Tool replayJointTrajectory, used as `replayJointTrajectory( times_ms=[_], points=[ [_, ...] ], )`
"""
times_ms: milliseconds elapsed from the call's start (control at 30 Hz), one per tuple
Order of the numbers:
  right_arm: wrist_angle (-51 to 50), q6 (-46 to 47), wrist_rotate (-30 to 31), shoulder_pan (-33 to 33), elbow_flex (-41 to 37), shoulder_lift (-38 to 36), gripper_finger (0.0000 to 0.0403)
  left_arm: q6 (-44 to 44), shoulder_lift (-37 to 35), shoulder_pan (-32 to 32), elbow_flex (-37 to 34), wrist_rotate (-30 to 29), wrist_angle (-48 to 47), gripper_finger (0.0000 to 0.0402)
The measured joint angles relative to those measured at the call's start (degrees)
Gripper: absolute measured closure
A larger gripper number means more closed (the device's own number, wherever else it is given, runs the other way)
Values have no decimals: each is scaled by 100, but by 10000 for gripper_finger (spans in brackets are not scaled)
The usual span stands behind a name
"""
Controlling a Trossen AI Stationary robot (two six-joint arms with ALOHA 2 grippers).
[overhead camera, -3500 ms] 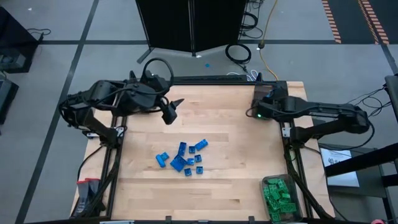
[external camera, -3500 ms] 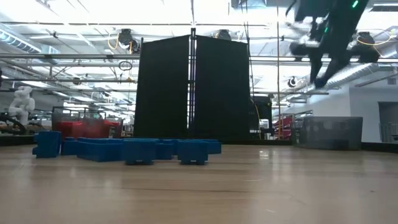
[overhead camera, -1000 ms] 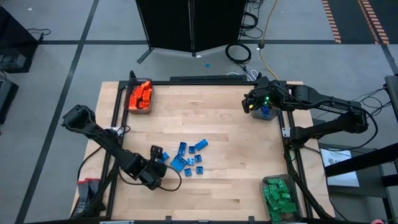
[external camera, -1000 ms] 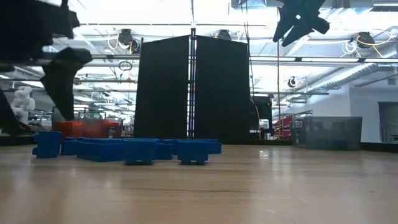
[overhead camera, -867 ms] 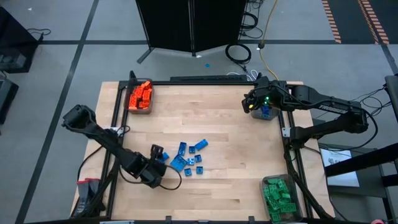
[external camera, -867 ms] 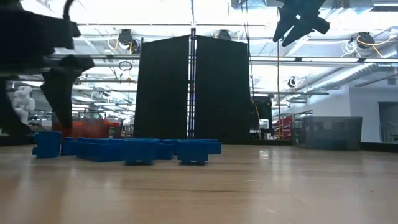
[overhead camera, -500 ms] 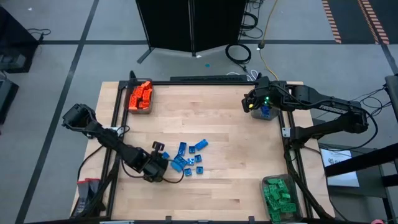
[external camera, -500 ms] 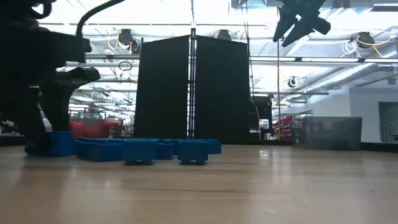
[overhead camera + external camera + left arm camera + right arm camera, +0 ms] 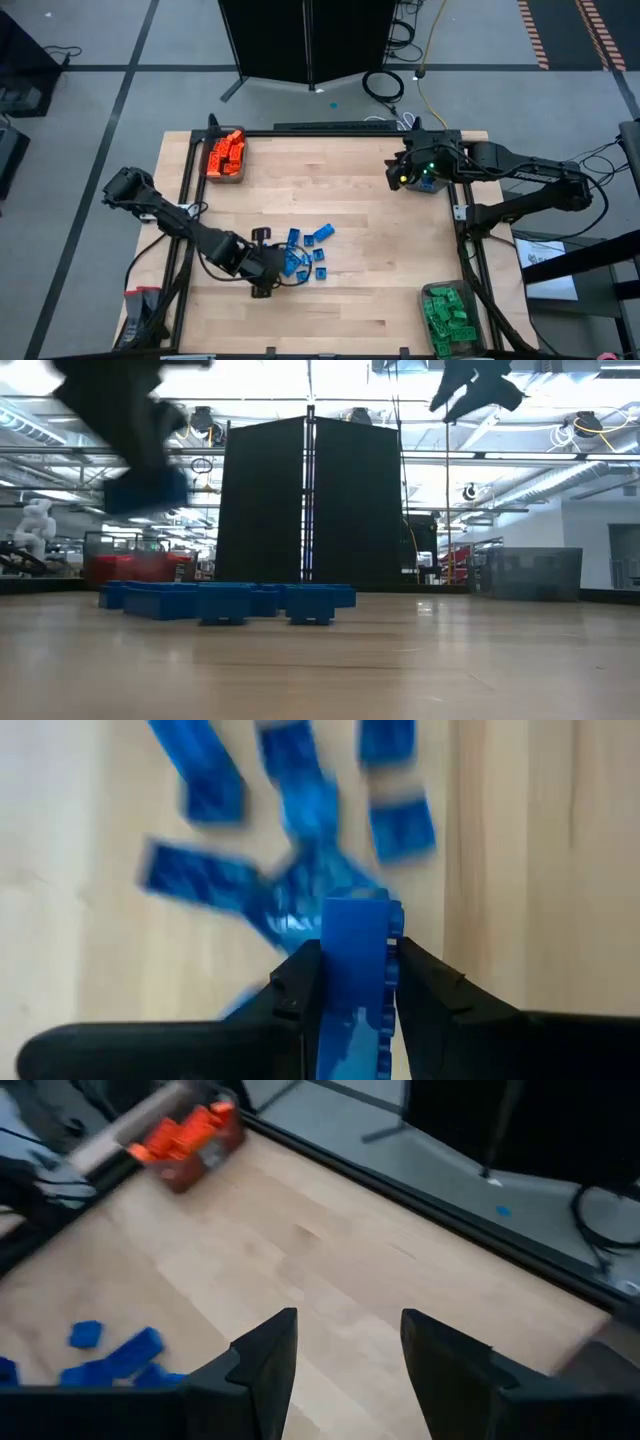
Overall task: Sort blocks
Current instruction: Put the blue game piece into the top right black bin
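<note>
Your left gripper (image 9: pixel 352 982) is clamped narrow on a single blue block (image 9: pixel 354 970), pinched across its flat sides with the studded edge facing one finger. In the low view that block (image 9: pixel 146 490) hangs clear of the wood at the upper left of the frame. Lift straight before you travel, so the held piece does not drag through the loose blue blocks (image 9: pixel 308 252) lying just beside it, a little left of centre in the high view. Carry it level; hard, glossy plastic gripped on smooth faces could slip if you swing fast.

The wooden table (image 9: pixel 370 220) is pale, with a fine straight grain, ringed by a dark frame. The loose blocks are small, boxy and sharp-edged, some flat plates and some taller.

The orange blocks (image 9: pixel 226 153) fill a bin at the upper left, the green blocks (image 9: pixel 447 315) a bin at the lower right. Your right gripper (image 9: pixel 340 1350) hovers at the upper right over the table's far corner, fingers parted and empty. I would judge the blue piece belongs there, so approach wide of that arm.
</note>
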Motion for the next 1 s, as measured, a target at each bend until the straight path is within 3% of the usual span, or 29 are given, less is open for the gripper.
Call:
replayJointTrajectory(
  times_ms=[233,367,467,600,733,833,1000],
  points=[
    [1169,-317,33,650,0,0,229,-179,-90,276,1396,-1896,23,315],
    [2211,-1099,32,1115,0,-1,229,-160,-410,454,1871,-3068,755,315],
    [2717,-1592,23,1418,0,-4,229,150,-812,560,1979,-3449,1766,315],
    [3060,-1944,-4,1726,0,-2,229,970,-1288,658,1983,-3350,3469,315],
    [3708,-2261,-352,1899,0,76,229,1728,-1385,760,1981,-2575,4830,315],
    [4391,-2595,-931,1964,0,194,229,1819,-1307,877,1981,-2115,5205,315],
    [5082,-2791,-1321,2007,0,387,229,1825,-996,1034,1970,-2022,5417,315]
  ],
)
